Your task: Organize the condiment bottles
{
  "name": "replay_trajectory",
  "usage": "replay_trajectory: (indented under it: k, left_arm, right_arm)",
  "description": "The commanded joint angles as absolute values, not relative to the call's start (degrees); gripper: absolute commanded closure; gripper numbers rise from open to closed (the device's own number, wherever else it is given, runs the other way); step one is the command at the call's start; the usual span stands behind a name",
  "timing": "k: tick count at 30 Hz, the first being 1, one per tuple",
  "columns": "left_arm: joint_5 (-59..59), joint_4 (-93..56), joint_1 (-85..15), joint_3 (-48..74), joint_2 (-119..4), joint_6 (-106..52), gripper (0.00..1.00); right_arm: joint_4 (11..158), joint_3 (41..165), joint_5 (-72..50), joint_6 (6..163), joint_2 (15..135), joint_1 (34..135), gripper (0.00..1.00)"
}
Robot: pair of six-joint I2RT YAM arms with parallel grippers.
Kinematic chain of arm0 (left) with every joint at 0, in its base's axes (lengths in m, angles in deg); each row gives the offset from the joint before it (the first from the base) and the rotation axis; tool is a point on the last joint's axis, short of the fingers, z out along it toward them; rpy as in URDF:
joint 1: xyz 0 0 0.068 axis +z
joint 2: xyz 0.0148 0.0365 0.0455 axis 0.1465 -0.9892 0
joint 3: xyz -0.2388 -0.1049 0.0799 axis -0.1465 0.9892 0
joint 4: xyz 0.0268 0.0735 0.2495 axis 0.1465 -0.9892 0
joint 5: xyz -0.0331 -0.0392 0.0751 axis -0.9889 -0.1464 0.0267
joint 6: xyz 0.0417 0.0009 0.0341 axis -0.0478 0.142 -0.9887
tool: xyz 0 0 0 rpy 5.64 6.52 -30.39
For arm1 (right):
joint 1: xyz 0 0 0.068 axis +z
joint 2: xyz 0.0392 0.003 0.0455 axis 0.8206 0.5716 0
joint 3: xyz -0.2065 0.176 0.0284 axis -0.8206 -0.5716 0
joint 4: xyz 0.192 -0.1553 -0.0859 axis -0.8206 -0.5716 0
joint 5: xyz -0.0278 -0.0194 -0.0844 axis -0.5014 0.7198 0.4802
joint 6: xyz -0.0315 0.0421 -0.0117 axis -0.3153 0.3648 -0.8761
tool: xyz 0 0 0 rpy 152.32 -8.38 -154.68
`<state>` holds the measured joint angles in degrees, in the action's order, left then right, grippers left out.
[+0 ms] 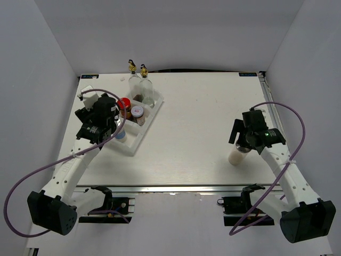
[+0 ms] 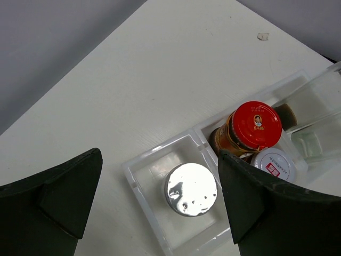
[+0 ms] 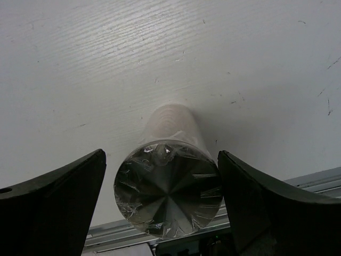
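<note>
**Left.** My left gripper hangs over the near end of the white tray, jaws spread wide and holding nothing. My left wrist view shows what the top view partly hides:
- The first shaker stands upright in the end compartment, directly below the gap between my fingers.
- Its silver top is dented and bright.
- From above, most of its body and part of its top show beside the gripper.

**Tray, next compartment.**
- The red-capped jar stands here, with the small jar touching it.
- The small jar has a pale lid with a red label.
- Only the top view shows the two glass bottles whole, at the far end with their gold pourers.

**Right.** My right gripper is open wide, straddling the second shaker and starting to close on it.
- A gap shows on the left side.
- The right finger is just beside the cap.
- The top view places this shaker upright on the bare table, well apart from the tray.

**Surface and room.**
- The tabletop is white and finely scratched, with a metal rail along its near edge.
- Plain pale walls stand on three sides.
- A purple cable loops off each arm.
</note>
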<state>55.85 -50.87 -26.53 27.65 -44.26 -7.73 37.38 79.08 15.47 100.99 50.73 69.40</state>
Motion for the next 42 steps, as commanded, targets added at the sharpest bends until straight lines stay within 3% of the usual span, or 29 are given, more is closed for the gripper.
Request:
replay_trajectory:
  k: [1, 8, 11, 14, 22, 27, 33, 42]
  left_arm:
    - [58.8, -50.6, -26.2, 27.4, -42.2, -7.7, 0.02]
    - [58.7, -49.7, -26.0, 28.7, -40.9, -7.6, 0.02]
    - [58.8, -49.7, -26.0, 28.9, -41.6, -7.3, 0.02]
    - [57.8, -49.5, -26.1, 29.5, -41.5, -6.9, 0.02]
    - [54.5, -49.3, -26.0, 31.5, -39.1, -3.9, 0.02]
    - [54.3, -50.9, -26.0, 34.0, -37.1, -1.2, 0.02]
    - [52.9, -51.0, -26.0, 35.9, -33.6, 1.7, 0.02]
    - [55.3, -53.8, -26.1, 36.0, -32.8, 3.8, 0.02]
  right_arm:
    - [34.8, 78.8, 15.7, 103.1, 51.1, 69.6, 0.11]
    - [35.0, 79.7, 16.6, 102.7, 51.5, 71.0, 0.38]
    - [37.5, 81.5, 13.5, 99.8, 51.0, 72.7, 0.69]
    - [40.4, 83.9, 7.8, 96.4, 50.9, 76.6, 0.86]
    - [52.7, 96.5, 3.3, 87.5, 63.2, 102.6, 0.86]
    - [59.4, 108.6, 0.4, 80.8, 77.5, 111.6, 0.87]
    - [69.9, 120.3, 2.6, 77.9, 89.7, 115.3, 0.94]
    - [76.0, 133.8, -1.3, 77.9, 105.4, 115.8, 0.95]
